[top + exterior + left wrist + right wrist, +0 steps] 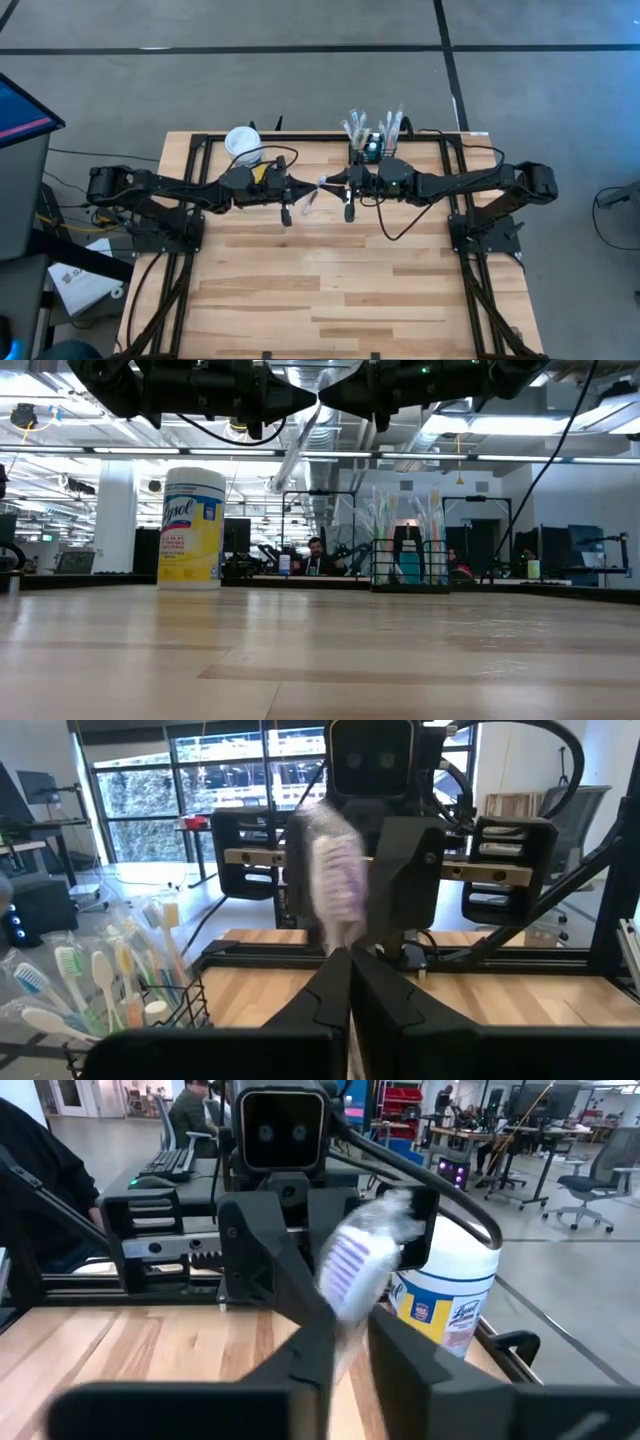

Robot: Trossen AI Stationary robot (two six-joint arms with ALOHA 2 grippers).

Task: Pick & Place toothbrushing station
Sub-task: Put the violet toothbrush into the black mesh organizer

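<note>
A toothbrush with purple bristles in a clear wrapper [313, 196] hangs in the air over the table's far middle, between my two grippers, which face each other level. My left gripper [301, 187] is shut on it. My right gripper [334, 183] has its fingers closed in on either side of it. The toothbrushing station [372, 150], a black wire caddy full of wrapped toothbrushes, stands on the table's far edge behind my right arm; it also shows in the low view [410, 560] and the left wrist view [165, 1005]. My left gripper pinches the wrapped toothbrush just below its bristle head [338, 935] between its two fingers, coming level from the table's left. The brush [290, 455] is lifted clear and slants down below the fingers. My right gripper has the same brush between its two fingers, below the purple bristles [352, 1320], coming level from the table's right. The blurred wrapper fills the narrow gap between the fingers. The brush is clear of the table.
A white tub of wipes with a yellow label [243, 143] stands at the far left of the table, also in the low view [192, 528]. Black frame rails [455, 190] run along both sides. The near half of the wooden table [330, 290] is bare. People sit far behind.
</note>
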